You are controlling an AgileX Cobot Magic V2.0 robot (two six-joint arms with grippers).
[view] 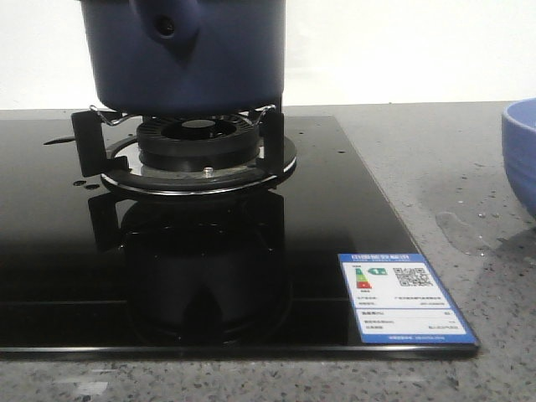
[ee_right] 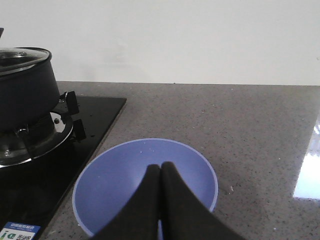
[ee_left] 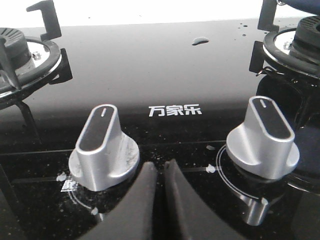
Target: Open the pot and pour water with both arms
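The dark navy pot [view: 188, 54] stands on the right burner's grate, its handle lug [view: 165, 25] facing me. In the right wrist view the pot [ee_right: 22, 90] carries a glass lid [ee_right: 20, 57]. Water shows as a small puddle [ee_left: 200, 41] and droplets on the black hob glass, and as a wet patch [view: 456, 228] on the counter. My left gripper [ee_left: 159, 166] is shut and empty, low over the hob between two silver knobs. My right gripper [ee_right: 160, 167] is shut and empty above the light blue bowl [ee_right: 125, 185].
The black glass hob [view: 67, 251] has a blue energy label [view: 404, 297] at its front right corner. Two silver knobs [ee_left: 102, 147] [ee_left: 264, 136] flank the left gripper. A second burner [ee_left: 20, 60] lies to the left. The bowl [view: 521, 155] stands on the grey speckled counter [ee_right: 250, 130].
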